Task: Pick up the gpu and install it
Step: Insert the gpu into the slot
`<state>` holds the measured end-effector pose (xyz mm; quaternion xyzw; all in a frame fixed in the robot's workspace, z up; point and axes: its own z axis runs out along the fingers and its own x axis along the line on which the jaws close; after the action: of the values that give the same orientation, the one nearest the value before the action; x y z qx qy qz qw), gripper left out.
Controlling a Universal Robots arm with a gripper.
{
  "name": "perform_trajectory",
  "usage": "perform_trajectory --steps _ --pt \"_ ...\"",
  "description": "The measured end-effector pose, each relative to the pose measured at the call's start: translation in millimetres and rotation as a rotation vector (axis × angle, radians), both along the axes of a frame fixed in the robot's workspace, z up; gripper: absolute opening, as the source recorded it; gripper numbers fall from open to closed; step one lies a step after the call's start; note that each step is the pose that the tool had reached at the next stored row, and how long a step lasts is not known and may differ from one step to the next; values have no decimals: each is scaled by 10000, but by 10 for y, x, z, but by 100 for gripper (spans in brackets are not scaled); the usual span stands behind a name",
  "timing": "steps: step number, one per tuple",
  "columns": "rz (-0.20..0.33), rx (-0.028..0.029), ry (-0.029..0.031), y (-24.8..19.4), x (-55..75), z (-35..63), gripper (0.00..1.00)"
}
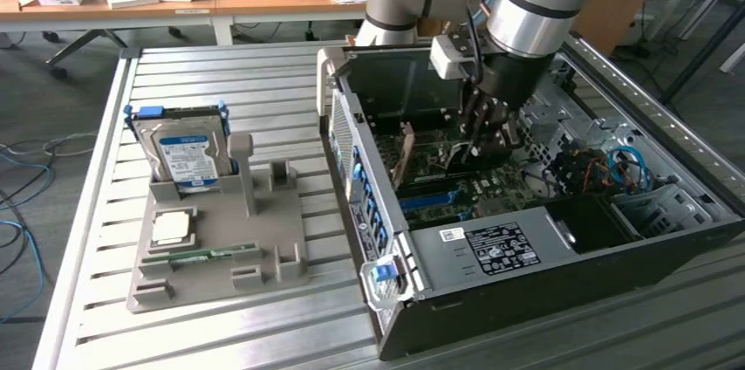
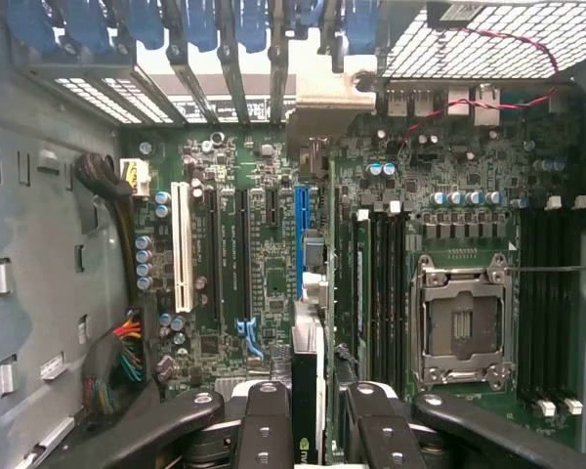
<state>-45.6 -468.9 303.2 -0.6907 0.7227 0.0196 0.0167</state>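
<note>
The gpu (image 2: 310, 415), a thin dark card seen edge-on, stands upright between my two black fingers (image 2: 269, 420) and runs toward its metal bracket (image 2: 324, 98) at the case's rear wall. My gripper (image 2: 313, 391) is shut on it, just beside the blue slot (image 2: 301, 230) on the green motherboard (image 2: 254, 293). In the exterior view my gripper (image 1: 480, 147) reaches down inside the open computer case (image 1: 652, 239), and the gpu's brownish end (image 1: 404, 156) stands near the rear wall. Whether the card sits in a slot I cannot tell.
A grey holder (image 1: 274, 270) on the slatted table at the exterior view's left carries a hard drive with a blue label (image 1: 184, 156), a square chip (image 1: 173, 229) and a green memory stick (image 1: 215, 255). Inside the case are a CPU socket (image 2: 459, 322), cables (image 2: 117, 362) and a power supply (image 1: 501, 248).
</note>
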Motion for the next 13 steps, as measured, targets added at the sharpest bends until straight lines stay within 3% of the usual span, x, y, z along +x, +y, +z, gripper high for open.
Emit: perform_trajectory --steps 5,13 --pt "-1 3 -2 -27 0 -35 26" --pt "-1 2 -1 -29 -64 -51 26"
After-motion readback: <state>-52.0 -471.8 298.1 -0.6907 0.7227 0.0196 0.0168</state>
